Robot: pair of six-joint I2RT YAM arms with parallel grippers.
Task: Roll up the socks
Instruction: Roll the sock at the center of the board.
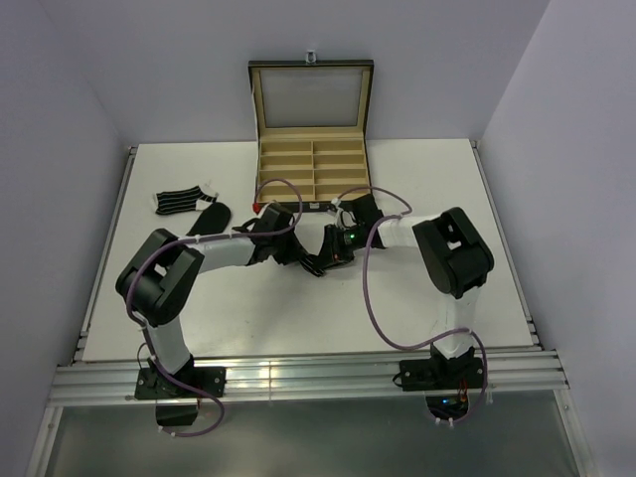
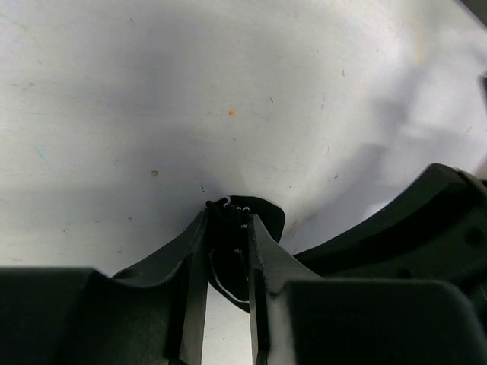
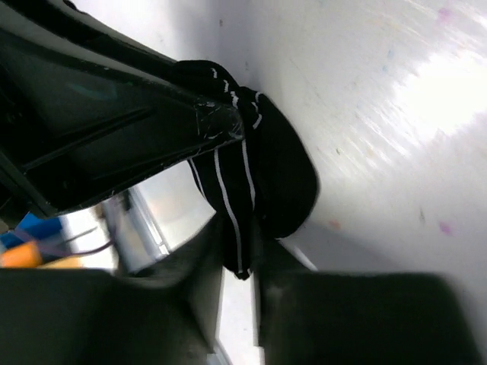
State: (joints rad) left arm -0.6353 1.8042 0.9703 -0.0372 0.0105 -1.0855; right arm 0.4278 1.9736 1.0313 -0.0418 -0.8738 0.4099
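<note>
White tabletop (image 1: 417,298) fills most of my overhead view, boxed in by pale, bare walls (image 1: 556,89) on three sides. Silver rails (image 1: 318,378) run along the near edge, where both arm bases are bolted. Up close through the wrist cameras, the surface shows small specks and faint coloured marks, with soft shadows under the arms.

At the far edge a black box (image 1: 311,159) stands with its lid up, its tan-lined compartments facing me. On the far left of the table a flat striped sock (image 1: 179,202) lies just beside a black sock (image 1: 211,217), both well apart from the grippers.

Both arms reach in to the middle of the table and meet just in front of the box. My left gripper (image 2: 228,220) has its fingers drawn narrow, pinching dark fabric with small white stitches. That fabric is the bunched sock (image 3: 281,167), black with thin white stripes, low against the table. My right gripper (image 3: 240,239) is also narrow, and the same sock's striped end fills the gap between its fingers. One left finger presses on the bundle from above in the right wrist view.
</note>
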